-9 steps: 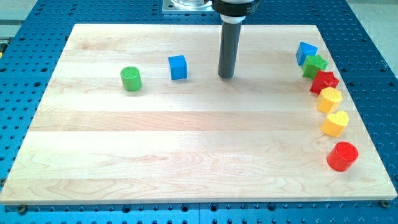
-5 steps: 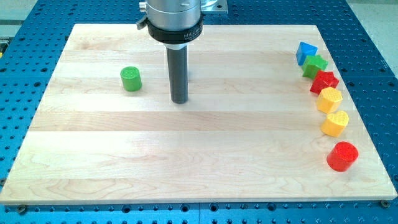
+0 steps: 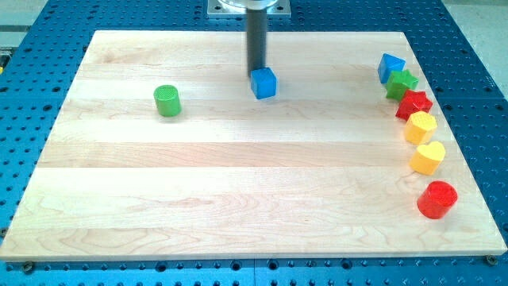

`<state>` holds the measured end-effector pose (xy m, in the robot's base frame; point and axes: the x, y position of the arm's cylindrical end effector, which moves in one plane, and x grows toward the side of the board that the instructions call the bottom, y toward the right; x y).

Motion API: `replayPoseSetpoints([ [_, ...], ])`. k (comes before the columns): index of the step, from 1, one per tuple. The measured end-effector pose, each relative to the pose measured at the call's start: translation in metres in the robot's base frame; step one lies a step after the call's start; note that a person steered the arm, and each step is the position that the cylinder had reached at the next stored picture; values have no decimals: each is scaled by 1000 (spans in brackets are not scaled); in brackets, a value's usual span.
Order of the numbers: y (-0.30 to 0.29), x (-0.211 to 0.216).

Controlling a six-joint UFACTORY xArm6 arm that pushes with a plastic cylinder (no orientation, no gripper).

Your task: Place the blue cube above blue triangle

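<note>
Wooden board (image 3: 238, 183) on blue perforated table (image 3: 476, 48) — your upright rod's tip (image 3: 255, 72) touches the blue cube (image 3: 263, 83) from behind; no gripper fitted.

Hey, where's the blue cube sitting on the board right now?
The blue cube sits near the view's top, about mid-board, with my tip right behind it at its upper left. The green cylinder is off to its left.

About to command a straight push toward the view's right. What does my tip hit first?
My tip sits against the blue cube, at its upper-left, but behind it, so it would slide past the cube's back. Beyond it the board looks free until the blue triangle, though depth is hard to judge.
</note>
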<state>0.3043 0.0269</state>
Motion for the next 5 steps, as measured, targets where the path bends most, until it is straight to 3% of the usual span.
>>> replayPoseSetpoints([
  [4, 21, -3],
  [5, -5, 9],
])
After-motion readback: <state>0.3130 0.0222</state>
